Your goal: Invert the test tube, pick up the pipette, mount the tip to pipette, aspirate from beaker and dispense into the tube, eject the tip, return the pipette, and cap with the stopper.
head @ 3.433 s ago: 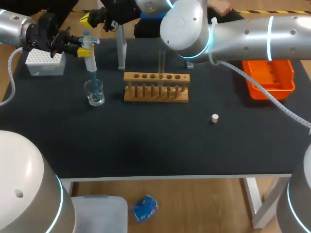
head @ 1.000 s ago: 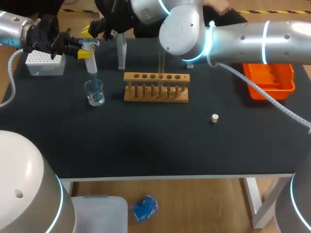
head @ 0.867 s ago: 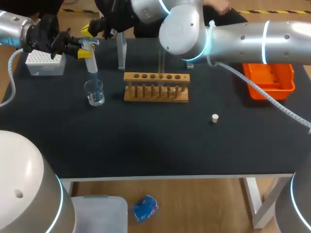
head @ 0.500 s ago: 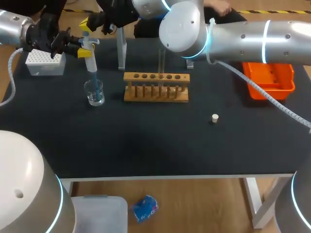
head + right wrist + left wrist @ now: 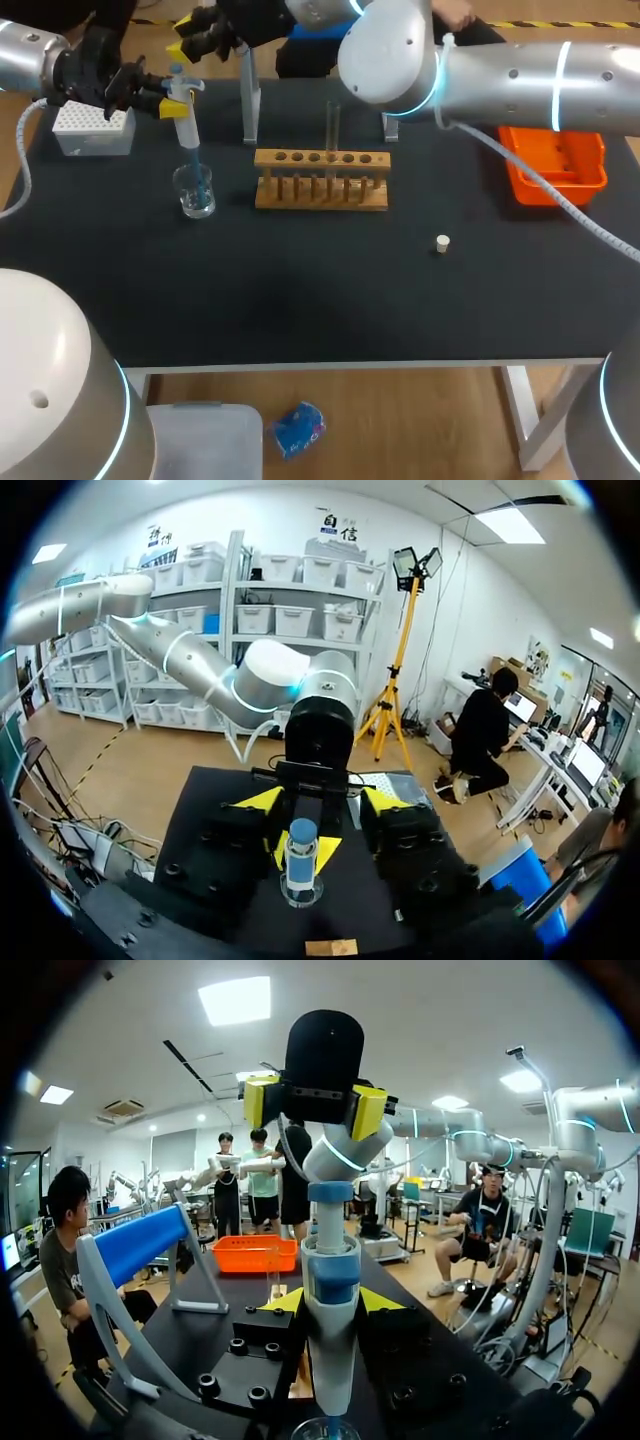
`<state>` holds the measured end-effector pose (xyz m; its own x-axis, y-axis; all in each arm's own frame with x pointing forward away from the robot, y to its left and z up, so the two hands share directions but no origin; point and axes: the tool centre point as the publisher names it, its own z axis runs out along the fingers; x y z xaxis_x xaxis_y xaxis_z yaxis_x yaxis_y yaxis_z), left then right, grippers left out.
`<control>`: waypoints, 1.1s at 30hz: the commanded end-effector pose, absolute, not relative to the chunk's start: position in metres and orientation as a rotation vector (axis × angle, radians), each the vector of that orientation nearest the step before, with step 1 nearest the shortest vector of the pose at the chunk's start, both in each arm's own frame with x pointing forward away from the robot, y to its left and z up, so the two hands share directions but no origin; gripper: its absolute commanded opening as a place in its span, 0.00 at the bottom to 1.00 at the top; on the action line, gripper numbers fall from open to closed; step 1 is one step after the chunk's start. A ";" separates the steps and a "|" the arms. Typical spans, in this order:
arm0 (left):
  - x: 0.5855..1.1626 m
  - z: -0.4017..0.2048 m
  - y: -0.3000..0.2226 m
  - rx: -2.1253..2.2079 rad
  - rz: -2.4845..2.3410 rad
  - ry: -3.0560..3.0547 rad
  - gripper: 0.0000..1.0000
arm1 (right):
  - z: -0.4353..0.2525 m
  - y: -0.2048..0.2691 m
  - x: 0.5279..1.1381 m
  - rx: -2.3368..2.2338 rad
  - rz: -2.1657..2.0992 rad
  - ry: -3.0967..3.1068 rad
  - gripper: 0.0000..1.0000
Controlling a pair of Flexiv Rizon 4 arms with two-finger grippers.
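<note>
My left gripper is shut on the pipette, holding it upright with its blue tip down in the glass beaker. In the left wrist view the pipette stands between the fingers over the beaker. My right gripper hangs open just above and behind the pipette's plunger; in its wrist view the pipette's top lies below the spread fingers. A test tube stands upright in the wooden rack. The white stopper lies on the mat.
A white tip box sits at the back left, under my left arm. A pipette stand rises behind the rack. An orange tray is at the back right. My right arm spans the back of the table.
My right gripper is just above the pipette's plunger and its fingers have parted. The pipette's top stands a little higher. My left gripper holds still.
</note>
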<state>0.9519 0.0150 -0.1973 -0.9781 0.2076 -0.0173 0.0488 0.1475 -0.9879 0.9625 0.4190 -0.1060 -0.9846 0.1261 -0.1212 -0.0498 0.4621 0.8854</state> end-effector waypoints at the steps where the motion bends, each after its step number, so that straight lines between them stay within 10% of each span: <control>1: 0.953 -0.196 0.016 -0.262 1.953 -2.280 0.00 | -0.097 0.395 0.955 0.061 1.546 2.532 1.00; 33: 0.953 -0.196 0.016 -0.262 1.953 -2.280 0.00 | -0.108 0.178 0.959 0.071 1.524 2.480 1.00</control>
<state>0.9519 0.0150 -0.1972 -0.9780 0.2077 -0.0172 0.0487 0.1475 -0.9879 0.9711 0.2170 -0.1142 -0.9718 0.1659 -0.1678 -0.0701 0.4759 0.8767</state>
